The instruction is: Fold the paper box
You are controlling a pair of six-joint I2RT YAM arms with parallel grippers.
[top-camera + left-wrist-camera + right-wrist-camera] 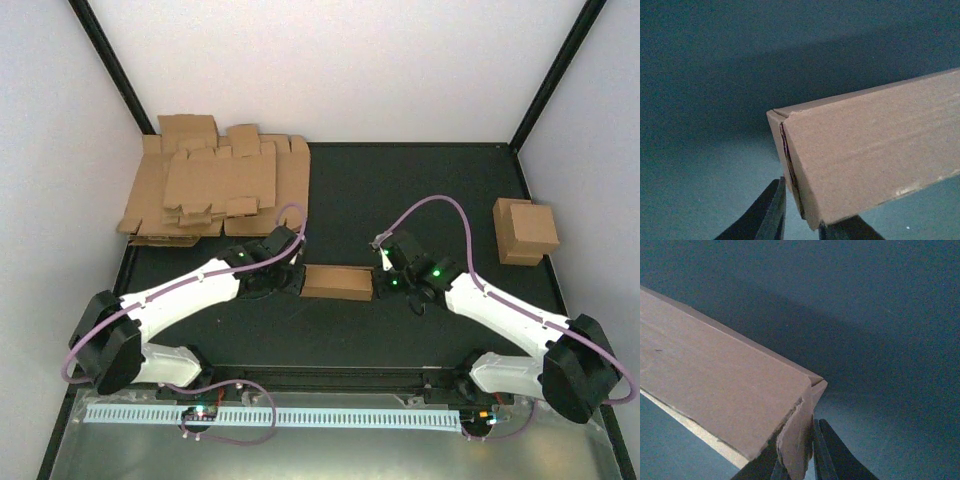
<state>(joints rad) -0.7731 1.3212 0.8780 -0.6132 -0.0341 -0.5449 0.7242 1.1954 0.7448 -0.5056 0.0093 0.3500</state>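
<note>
Left gripper (298, 280) pinching the paper box (337, 282) at its left end edge, right gripper (376, 278) straddling the torn right end flap, bare table (400, 200) stretching all around, stack of flat blanks (215, 190) sitting well apart.

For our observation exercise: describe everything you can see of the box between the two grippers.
The box is plain brown cardboard, folded into a long rectangular block, lying level. Whether it rests on the dark table is unclear. The left gripper flanks one end, where a seam shows. The right gripper straddles the other end's ragged flap.
</note>
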